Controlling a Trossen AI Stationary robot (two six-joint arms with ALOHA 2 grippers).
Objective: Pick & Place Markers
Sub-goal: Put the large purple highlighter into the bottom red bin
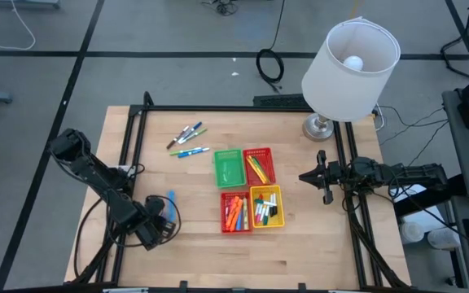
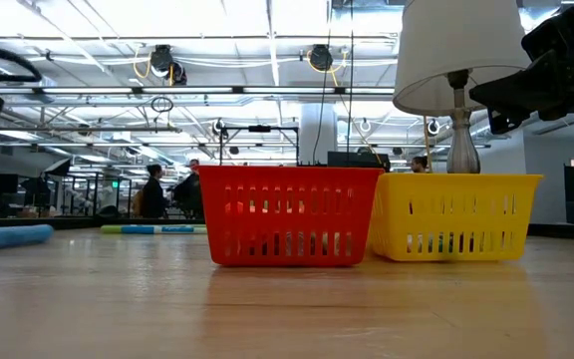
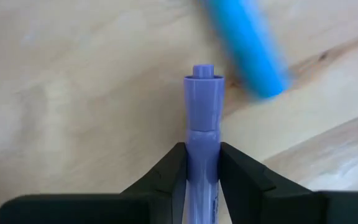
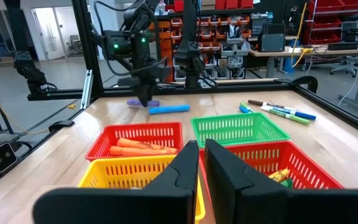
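Note:
My left gripper (image 1: 159, 224) is at the table's near left, shut on a purple marker (image 3: 202, 106). A light-blue marker (image 1: 170, 199) lies flat on the wood just beyond it, also the blue marker (image 3: 247, 46) in the left wrist view. Several more markers (image 1: 187, 140) lie loose toward the far side. Others fill the red basket (image 1: 235, 212), the yellow basket (image 1: 267, 206) and the far red basket (image 1: 259, 165). My right gripper (image 4: 199, 163) hovers shut at the table's right, clear of the baskets. My left gripper pinches the purple marker's barrel (image 3: 202, 158) between its two fingers, coming from above and pointing nearly straight down, with the fingers across the marker. The capped end (image 3: 202, 78) sticks out past the fingertips. The marker lies about level just over the wood; whether it touches the table I cannot tell.
A green basket (image 1: 229, 167) stands beside the far red one, the four forming a block at the table's middle. A lamp with a white shade (image 1: 350, 69) stands at the far right corner. Bare wood (image 1: 202, 252) runs along the near edge.

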